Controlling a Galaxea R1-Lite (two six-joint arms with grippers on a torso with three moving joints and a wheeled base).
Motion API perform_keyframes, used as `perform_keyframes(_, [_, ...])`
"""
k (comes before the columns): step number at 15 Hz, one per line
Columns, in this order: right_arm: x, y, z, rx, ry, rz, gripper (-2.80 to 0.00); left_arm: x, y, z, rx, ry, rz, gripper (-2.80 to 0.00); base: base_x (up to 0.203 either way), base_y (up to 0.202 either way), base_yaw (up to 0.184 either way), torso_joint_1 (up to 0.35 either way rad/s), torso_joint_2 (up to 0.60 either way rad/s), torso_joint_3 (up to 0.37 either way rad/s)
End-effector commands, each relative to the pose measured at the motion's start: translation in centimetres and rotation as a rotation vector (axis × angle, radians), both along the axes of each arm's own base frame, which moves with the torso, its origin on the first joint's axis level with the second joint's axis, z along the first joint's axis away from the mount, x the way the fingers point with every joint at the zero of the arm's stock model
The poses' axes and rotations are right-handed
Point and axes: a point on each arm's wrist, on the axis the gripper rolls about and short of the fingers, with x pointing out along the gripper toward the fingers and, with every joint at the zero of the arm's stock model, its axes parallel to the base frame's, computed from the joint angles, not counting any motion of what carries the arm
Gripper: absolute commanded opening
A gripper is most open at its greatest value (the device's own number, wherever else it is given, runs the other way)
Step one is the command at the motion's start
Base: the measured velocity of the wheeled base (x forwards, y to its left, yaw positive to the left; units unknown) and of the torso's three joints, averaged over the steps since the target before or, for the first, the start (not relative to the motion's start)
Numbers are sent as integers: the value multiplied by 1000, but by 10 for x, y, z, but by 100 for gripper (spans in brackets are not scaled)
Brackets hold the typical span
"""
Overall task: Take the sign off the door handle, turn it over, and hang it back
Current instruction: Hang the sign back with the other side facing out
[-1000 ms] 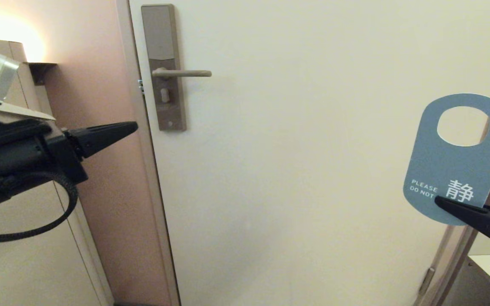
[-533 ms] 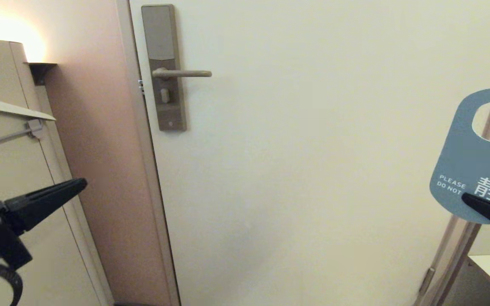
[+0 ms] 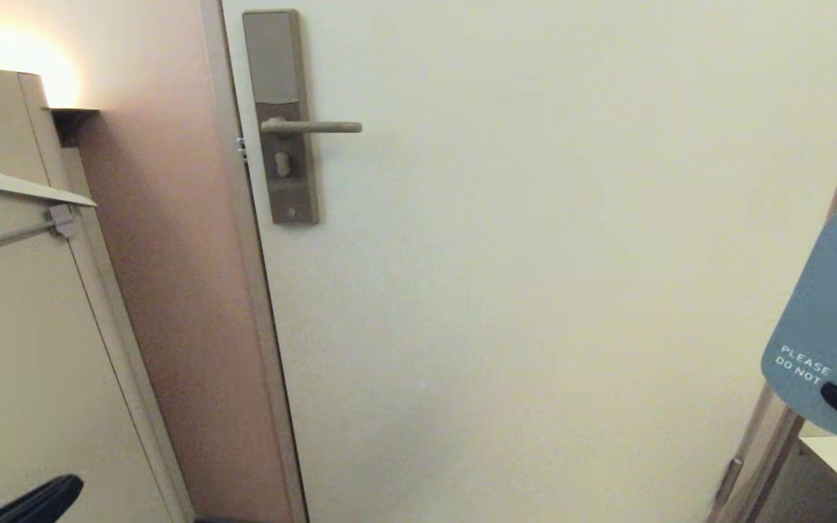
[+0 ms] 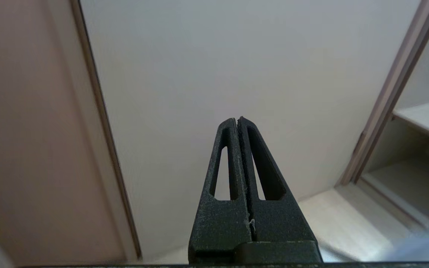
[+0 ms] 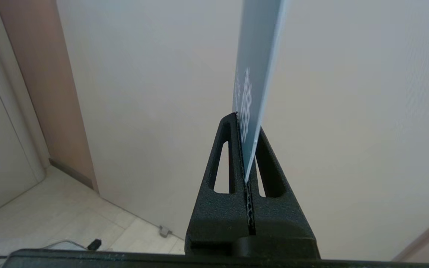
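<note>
My right gripper [image 5: 245, 123] is clamped on the bottom edge of the sign [image 3: 829, 319], with the card pinched thin between the two fingers and standing up out of them; from the head camera I see it at the far right, blue face toward me, the words "PLEASE DO NOT" showing and part of its oval hole cut off by the edge of view. My left gripper [image 4: 238, 121] has its fingers pressed together on nothing, and it sits low at the left, with only its dark tip poking into the bottom corner of the head view. Beyond the grippers is the door [image 3: 535, 254], and up on its left side the door handle [image 3: 311, 127] sticks out level from its tall lock plate [image 3: 278, 109], bare, with nothing hanging on it and well apart from the sign. So I judge the first step done: the sign is off the handle and in my grip. Whether the flip is finished I cannot say from here; the blue side faces the camera and the other side is hidden. What is clearly left is carrying the card back across the door and threading its hole over the lever. By count: one sign, one door handle, one lock plate, one door, and two grippers, of which only the right one is carrying anything.
</note>
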Motion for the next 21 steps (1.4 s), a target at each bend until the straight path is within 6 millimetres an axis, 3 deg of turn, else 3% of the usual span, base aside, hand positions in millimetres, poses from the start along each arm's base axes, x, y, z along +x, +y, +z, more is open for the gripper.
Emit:
perform_keyframes(1, [-13,0,0,-1,-38,3,-280,-27,1,-12,-2,-94,9,-280,0,0,0,0,0,0])
perform_keyframes(5, [-30,1,-5,-2,-34,-1,-280,-36,7,-43,63,-40,279,-280,0,0,0,0,0,0])
perform_keyframes(9, [-49,1,-14,-3,-37,-26,-280,-50,8,-63,112,-130,347,-280,0,0,0,0,0,0])
perform_keyframes(15, [-87,1,-43,-7,-17,-63,-280,-48,10,-71,154,-117,425,-280,0,0,0,0,0,0])
perform_keyframes(21, [-88,-2,-68,-29,39,-205,-280,-48,10,-71,145,-114,427,-280,0,0,0,0,0,0])
